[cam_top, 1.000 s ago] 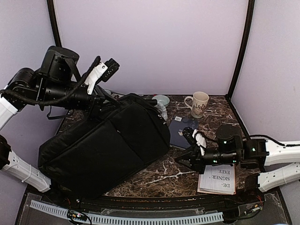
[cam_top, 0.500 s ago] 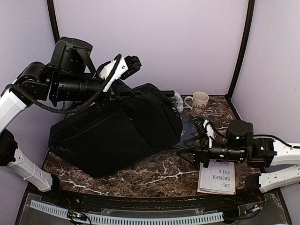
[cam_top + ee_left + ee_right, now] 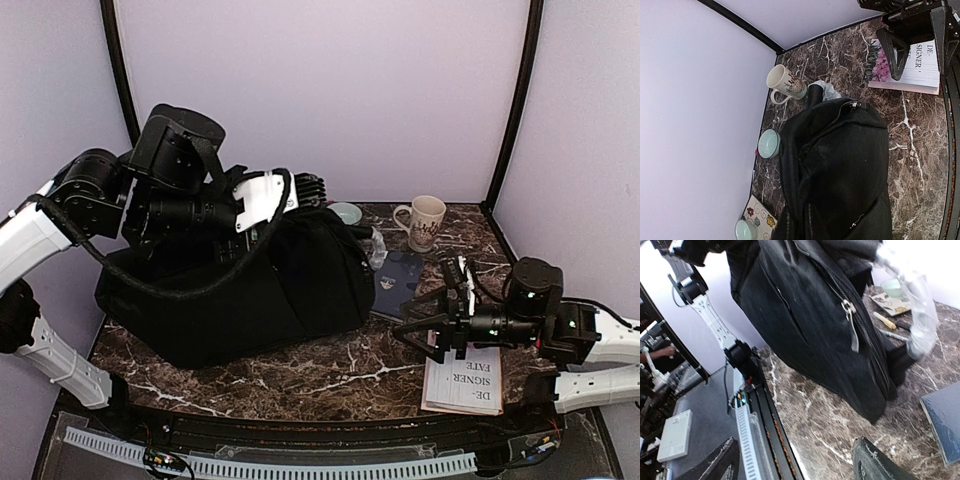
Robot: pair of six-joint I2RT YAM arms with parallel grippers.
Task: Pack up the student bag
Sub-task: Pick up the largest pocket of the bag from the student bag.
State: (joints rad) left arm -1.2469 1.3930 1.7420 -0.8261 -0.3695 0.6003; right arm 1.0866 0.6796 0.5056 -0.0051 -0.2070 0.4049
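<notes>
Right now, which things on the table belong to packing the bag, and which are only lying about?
For the job:
- student bag
- probably to be packed: blue notebook, white book, pens

Likely just lying about:
- mug
- pale green bowl
- flowered card

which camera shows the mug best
The left wrist view: the mug shows largest there, handle and flower print clear. The top view shows the mug smaller but whole. The right wrist view misses it.
</notes>
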